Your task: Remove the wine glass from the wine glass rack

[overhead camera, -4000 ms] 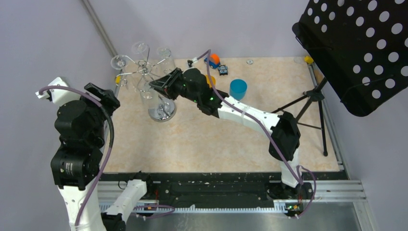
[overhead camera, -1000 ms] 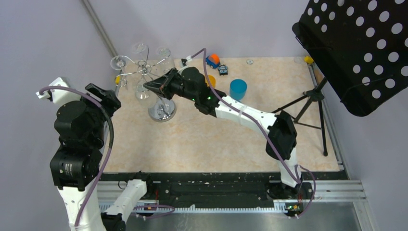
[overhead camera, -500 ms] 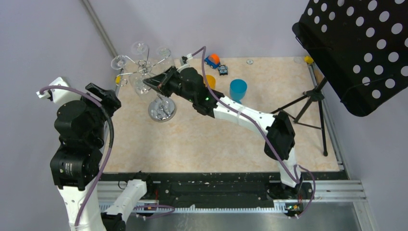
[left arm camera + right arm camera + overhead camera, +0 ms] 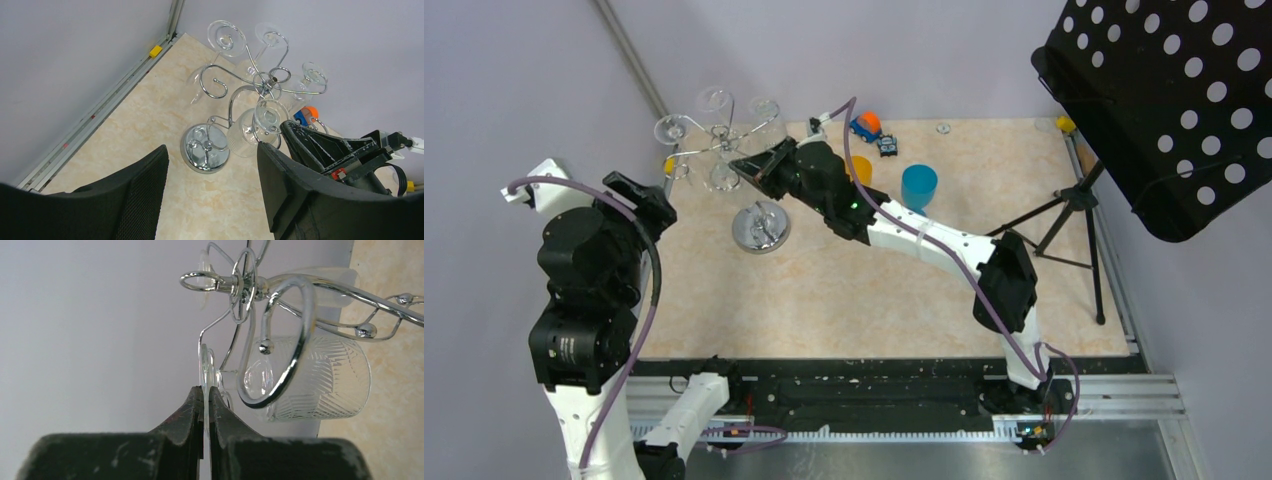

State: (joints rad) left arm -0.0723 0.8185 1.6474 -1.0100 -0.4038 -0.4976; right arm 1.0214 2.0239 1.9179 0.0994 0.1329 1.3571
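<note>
The wine glass rack stands at the table's back left, a chrome stand with a mirrored round base and curled hook arms. A ribbed wine glass hangs upside down from one hook. My right gripper is shut on the thin edge of its foot, and the stem still runs through the hook's curl. From above, the right gripper reaches the rack's top with the glass beside it. My left gripper hangs open over bare table, well short of the rack. Other glasses hang on the far hooks.
A blue cup, an orange cup half hidden by the right arm, and a toy car sit behind the right arm. A black perforated music stand on a tripod overhangs the right side. The walls stand close behind the rack.
My right gripper has moved up and toward the back, carrying the glass's foot; the bowl has shifted off the rack's base in the top view. The left arm has stayed still.
</note>
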